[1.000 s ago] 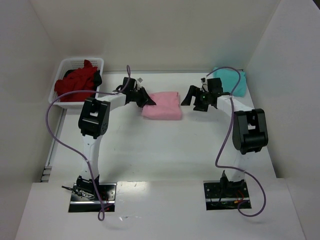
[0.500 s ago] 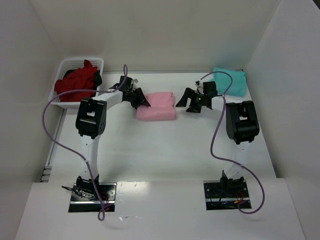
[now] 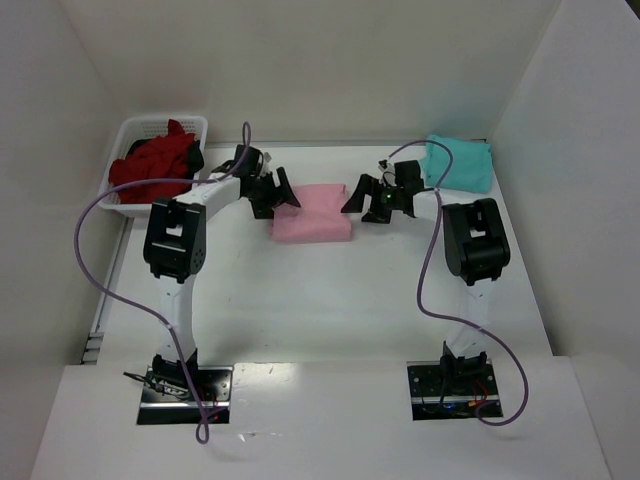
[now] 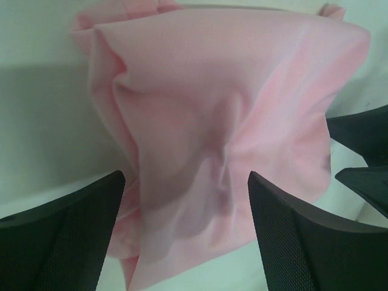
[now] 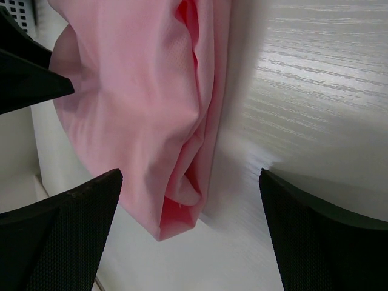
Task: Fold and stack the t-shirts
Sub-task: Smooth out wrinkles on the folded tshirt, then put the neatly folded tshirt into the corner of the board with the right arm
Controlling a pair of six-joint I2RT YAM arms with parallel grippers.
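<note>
Currently the pink shirt point(image 3: 313, 212) lies folded at mid-counter point(image 3: 320, 300), between both claws — left claw point(image 3: 288, 192) and right claw point(image 3: 352, 197) each spread wide, gripping nothing. Stacking step, I judge: next move calls for pinching both edges and carrying it onto the teal shirt point(image 3: 462, 163).

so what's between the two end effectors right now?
The folded light pink cotton t-shirt; the top external view shows the left end effector and right end effector flanking it.

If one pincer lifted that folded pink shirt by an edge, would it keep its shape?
Probably not: the pink shirt shows soft creases and loose layers, so it would likely droop and unfold. Pushed, it may bunch.
</note>
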